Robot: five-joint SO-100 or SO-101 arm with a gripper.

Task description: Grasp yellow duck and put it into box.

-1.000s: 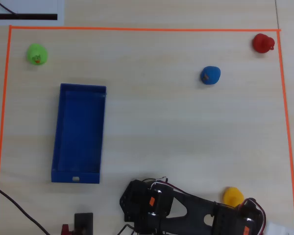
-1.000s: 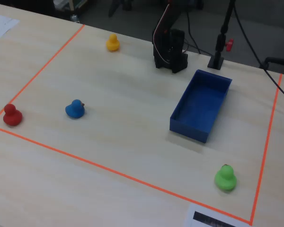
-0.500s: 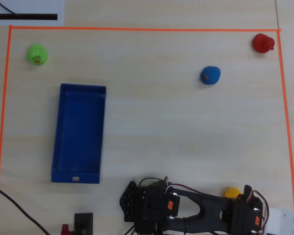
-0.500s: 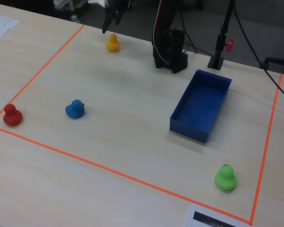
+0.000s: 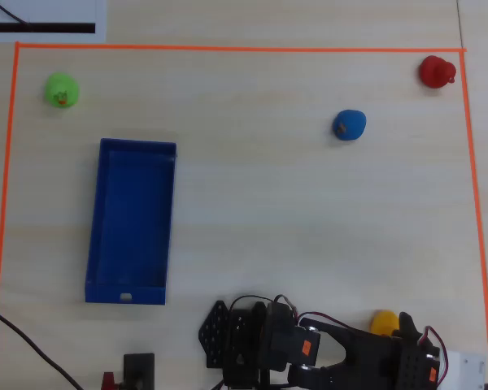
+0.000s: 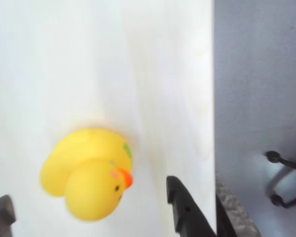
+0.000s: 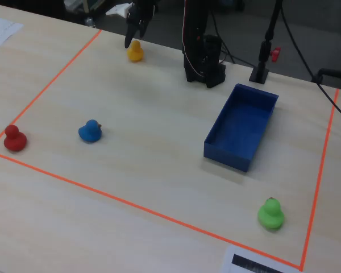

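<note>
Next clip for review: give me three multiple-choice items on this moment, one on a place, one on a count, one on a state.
1. In the overhead view, where is the yellow duck?
A. lower right
B. upper left
C. inside the box

2. How many toy ducks are on the table?
A. two
B. four
C. six

3. The box is:
A. empty
B. holding a duck
C. overturned

Key: 1 A, it sits by the pincer near the bottom right. 2 B, yellow, green duck, blue duck, red duck. 3 A, only its bare blue floor shows.
</note>
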